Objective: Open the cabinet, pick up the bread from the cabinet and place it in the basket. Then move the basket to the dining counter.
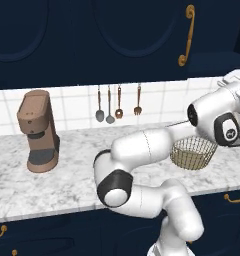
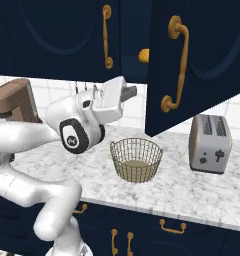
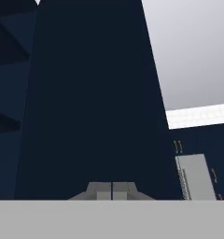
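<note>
Right base view: the cabinet point(image 2: 202, 60) door is seen swung ajar, and the bread point(image 2: 144, 55), apparently lodged in the gap, lies just up and right of the gripper point(image 2: 132, 91), pressed closed and empty, above the basket point(image 2: 136, 159).

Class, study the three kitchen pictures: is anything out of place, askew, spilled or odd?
Nothing is spilled, tipped or damaged. One cabinet door stands swung open over the worktop, with the bread showing in the gap beside it. The basket, toaster and coffee machine stand upright on the marble.
</note>
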You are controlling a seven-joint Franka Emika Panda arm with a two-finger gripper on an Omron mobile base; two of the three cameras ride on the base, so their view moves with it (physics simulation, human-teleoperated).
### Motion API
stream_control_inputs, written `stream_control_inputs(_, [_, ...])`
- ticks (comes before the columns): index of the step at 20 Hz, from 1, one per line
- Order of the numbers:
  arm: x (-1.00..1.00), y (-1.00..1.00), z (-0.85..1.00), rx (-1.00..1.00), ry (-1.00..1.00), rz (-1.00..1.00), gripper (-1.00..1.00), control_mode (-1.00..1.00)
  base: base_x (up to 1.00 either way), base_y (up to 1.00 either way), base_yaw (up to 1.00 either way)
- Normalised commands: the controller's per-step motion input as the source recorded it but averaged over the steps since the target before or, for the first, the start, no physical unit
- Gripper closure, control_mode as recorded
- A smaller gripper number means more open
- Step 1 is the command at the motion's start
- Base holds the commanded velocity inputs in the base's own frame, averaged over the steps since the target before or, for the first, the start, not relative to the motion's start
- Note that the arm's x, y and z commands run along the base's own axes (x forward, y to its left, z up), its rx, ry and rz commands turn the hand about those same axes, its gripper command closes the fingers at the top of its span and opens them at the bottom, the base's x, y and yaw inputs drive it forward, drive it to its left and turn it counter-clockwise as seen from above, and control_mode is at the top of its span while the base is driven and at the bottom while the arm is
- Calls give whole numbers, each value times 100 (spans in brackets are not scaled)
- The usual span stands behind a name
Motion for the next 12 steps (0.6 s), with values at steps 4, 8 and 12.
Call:
stream_control_inputs(4, [6,-60,19,12,-1,-16,100,-100,0,0,0])
stream_control_inputs(8, [1,-78,32,17,-2,-12,100,-100,0,0,0])
stream_control_inputs(12, [-14,-96,40,22,-12,-11,100,-100,0,0,0])
